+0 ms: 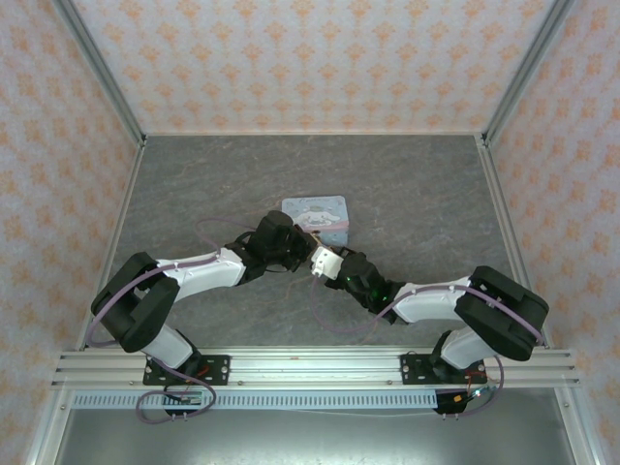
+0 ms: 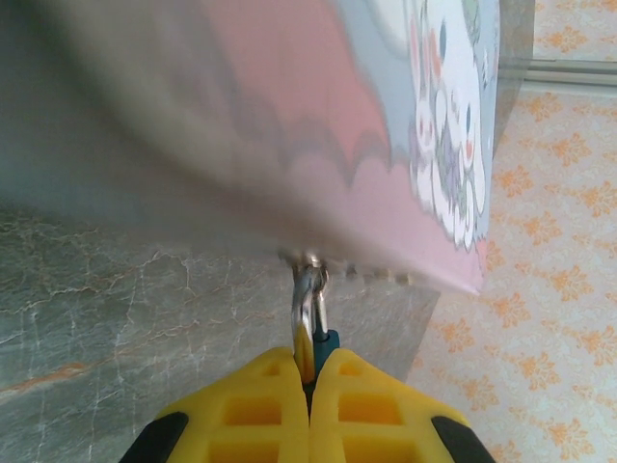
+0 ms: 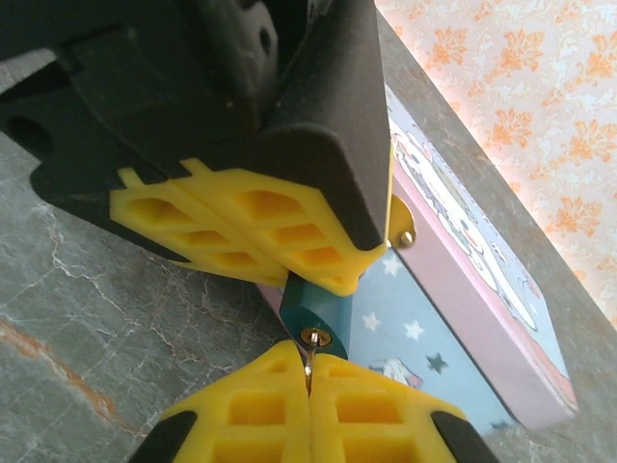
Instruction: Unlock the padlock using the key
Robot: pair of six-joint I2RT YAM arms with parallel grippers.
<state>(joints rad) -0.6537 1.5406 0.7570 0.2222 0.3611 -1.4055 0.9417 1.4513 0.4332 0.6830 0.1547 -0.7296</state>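
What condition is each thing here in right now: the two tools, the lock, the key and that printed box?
left tool: shut, pinching the padlock's body.
right tool: shut, tips at the key's end.
padlock: loop reaches the tin's edge; locked or not, cannot tell.
key: metal shaft sits between both tools.
tin: flat on the table, lid looks closed.

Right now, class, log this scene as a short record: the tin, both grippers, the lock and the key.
pale blue cartoon-printed rectangular tin: on the grey stone-look table, beside both grippers
left gripper: shut on the small teal padlock, its silver shackle reaching the tin's edge
right gripper: shut on the end of the slim metal key
locked or unlocked: cannot tell
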